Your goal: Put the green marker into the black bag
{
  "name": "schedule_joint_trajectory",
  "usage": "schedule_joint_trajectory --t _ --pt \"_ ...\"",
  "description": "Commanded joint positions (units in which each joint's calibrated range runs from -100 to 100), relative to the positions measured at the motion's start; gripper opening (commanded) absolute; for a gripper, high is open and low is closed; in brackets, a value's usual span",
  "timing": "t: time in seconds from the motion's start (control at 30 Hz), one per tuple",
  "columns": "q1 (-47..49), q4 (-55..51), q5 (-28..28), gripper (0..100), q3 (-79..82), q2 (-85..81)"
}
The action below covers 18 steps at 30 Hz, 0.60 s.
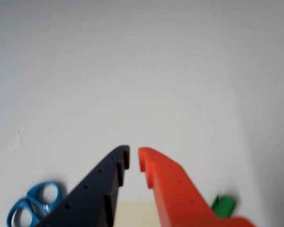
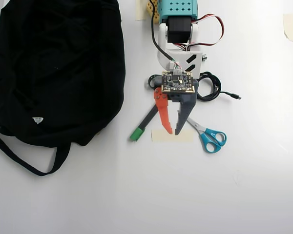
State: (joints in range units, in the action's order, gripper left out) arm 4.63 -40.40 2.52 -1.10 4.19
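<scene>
**Green cap points away from the arm's base**

Green marker point(image 2: 143, 125) lies diagonally just left of the claw point(image 2: 173, 132) in the overhead view, its capped end lower-left toward the black bag point(image 2: 53, 68). The claw's jaws stand narrowly parted, empty. The bag's small white label point(image 2: 37, 120) is too small to read.

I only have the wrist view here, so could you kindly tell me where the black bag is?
Observer: In the overhead view the black bag fills the upper left, well left of the gripper.
Operator: How does the green marker lie?
Observer: The green marker lies diagonally, green cap at lower left, its barrel running under the orange finger.
Operator: Anything else nearby?
Observer: A coiled black cable lies beside the arm, above the blue scissors.
</scene>
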Motion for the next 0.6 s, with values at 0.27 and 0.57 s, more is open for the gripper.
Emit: schedule_joint_trajectory --t 0.27,0.57 --pt "0.46 -16.01 0.21 3 -7.52 -1.87" --pt "0.98 -33.41 0.05 2 -6.72 -1.21"
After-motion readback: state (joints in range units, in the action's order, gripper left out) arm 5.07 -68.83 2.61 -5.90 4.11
